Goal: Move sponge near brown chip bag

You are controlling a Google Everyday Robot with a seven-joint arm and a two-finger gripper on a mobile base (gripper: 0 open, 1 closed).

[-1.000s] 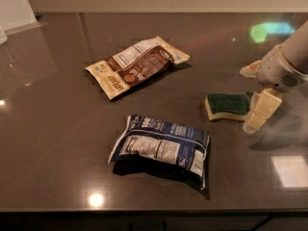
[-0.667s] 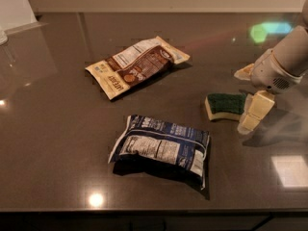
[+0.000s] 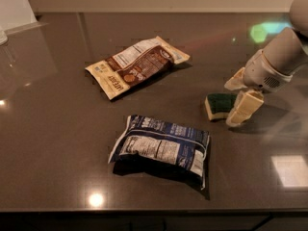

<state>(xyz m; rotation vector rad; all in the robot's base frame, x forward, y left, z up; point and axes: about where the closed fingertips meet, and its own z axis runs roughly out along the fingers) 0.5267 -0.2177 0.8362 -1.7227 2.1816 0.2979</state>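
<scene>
The sponge (image 3: 219, 105), dark green on top with pale foam below, lies on the dark tabletop at the right. My gripper (image 3: 234, 100) comes in from the right edge and is open, with one cream finger (image 3: 243, 108) in front of the sponge's right end and the other finger (image 3: 235, 80) behind it. The sponge sits partly between them. The brown chip bag (image 3: 137, 65) lies flat at the upper middle, well to the left of the sponge.
A dark blue and white bag (image 3: 161, 147) lies in the front middle, between the sponge and the table's front edge (image 3: 144, 210). A pale object (image 3: 12, 6) stands at the far left corner. A back wall runs behind the table.
My gripper has moved left, closing in on the sponge so its fingers now straddle the sponge's right end. The sponge and both bags have not moved.
</scene>
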